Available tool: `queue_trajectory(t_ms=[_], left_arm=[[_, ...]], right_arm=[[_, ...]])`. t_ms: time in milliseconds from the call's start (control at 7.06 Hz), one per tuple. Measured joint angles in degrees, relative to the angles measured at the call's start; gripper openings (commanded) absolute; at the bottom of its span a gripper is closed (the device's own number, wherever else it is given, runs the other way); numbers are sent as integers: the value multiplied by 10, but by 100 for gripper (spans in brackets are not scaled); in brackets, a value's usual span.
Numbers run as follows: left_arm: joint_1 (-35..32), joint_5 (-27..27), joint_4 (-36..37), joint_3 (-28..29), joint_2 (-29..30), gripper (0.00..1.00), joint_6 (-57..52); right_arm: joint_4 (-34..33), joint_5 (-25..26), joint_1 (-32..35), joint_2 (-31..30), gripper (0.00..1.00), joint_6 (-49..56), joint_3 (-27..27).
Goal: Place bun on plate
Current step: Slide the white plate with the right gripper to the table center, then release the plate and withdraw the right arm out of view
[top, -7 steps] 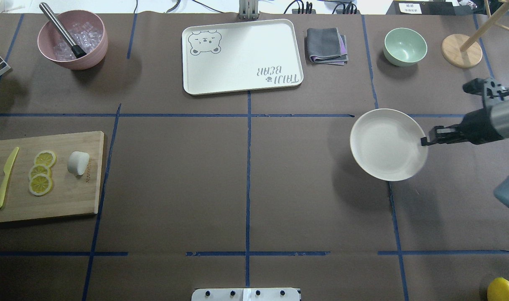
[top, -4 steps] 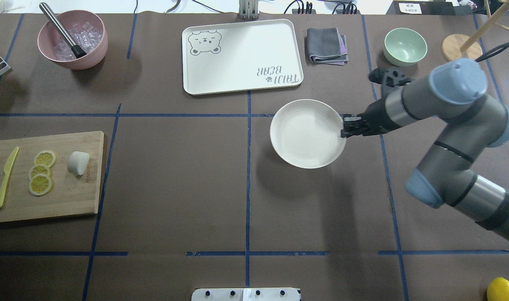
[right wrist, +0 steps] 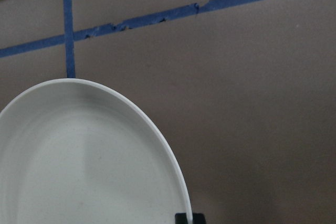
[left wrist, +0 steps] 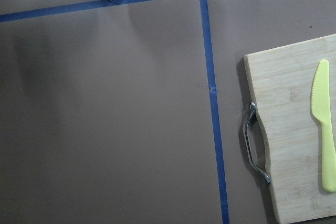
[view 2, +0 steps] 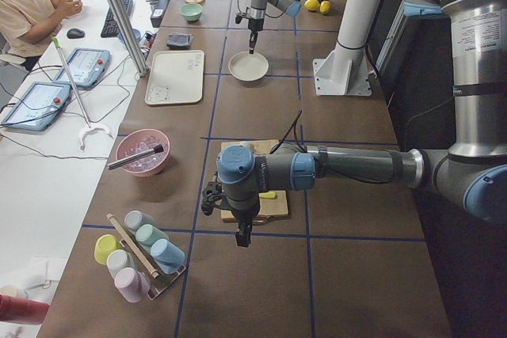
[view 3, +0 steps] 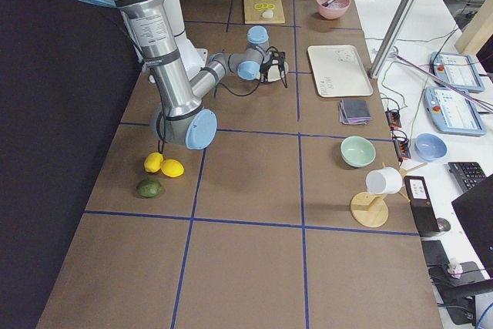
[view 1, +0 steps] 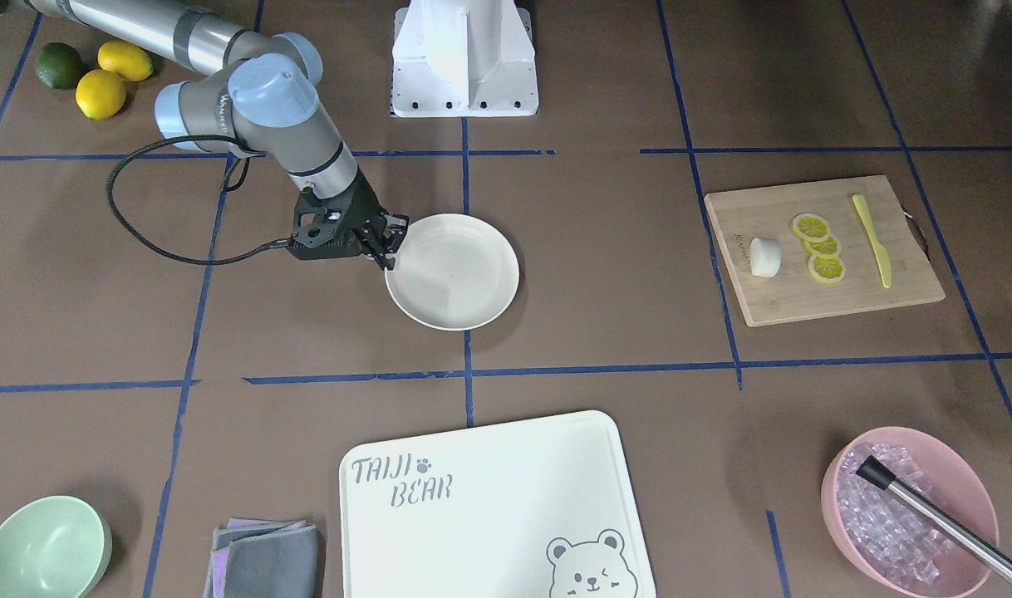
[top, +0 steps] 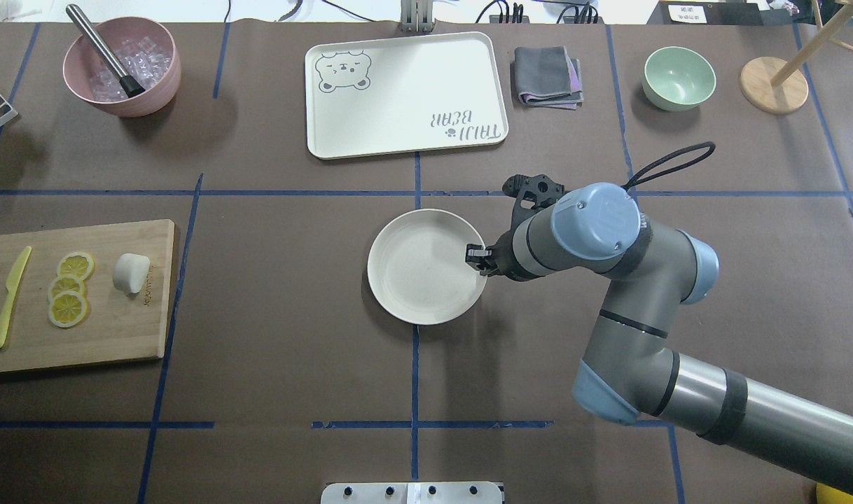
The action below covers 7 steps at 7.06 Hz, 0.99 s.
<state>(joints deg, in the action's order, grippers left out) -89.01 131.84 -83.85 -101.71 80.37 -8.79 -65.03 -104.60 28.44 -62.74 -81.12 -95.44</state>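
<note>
The bun is a small white lump lying on the wooden cutting board at the table's left, also seen from the front. The cream-white plate lies flat at the table's middle, low on or just over the paper. My right gripper is shut on the plate's right rim; the wrist view shows two fingertips, one on each side of that rim. My left gripper hangs past the board's outer end, seen only from the side, so its state is unclear.
Lemon slices and a yellow knife share the board with the bun. Along the far edge stand a pink ice bowl, the bear-printed tray, a folded cloth, a green bowl and a wooden stand.
My right arm has carried the plate from the table's right side leftward to the middle, still gripping its rim. The bun and board have not moved.
</note>
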Motion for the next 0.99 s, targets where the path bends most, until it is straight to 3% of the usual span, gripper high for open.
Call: queue_trajectory(t_ms=[142, 567, 708, 992], left_arm=[[0, 0, 0, 0, 0, 100, 0], [0, 0, 0, 1, 0, 100, 0], [0, 0, 0, 1, 0, 100, 0], [1, -1, -2, 1, 1, 100, -1]], right_arm=[[0, 15, -15, 2, 99, -5, 1], [-9, 49, -27, 1, 100, -27, 1], [-49, 43, -15, -2, 100, -18, -9], [-220, 5, 36, -16, 100, 114, -79]])
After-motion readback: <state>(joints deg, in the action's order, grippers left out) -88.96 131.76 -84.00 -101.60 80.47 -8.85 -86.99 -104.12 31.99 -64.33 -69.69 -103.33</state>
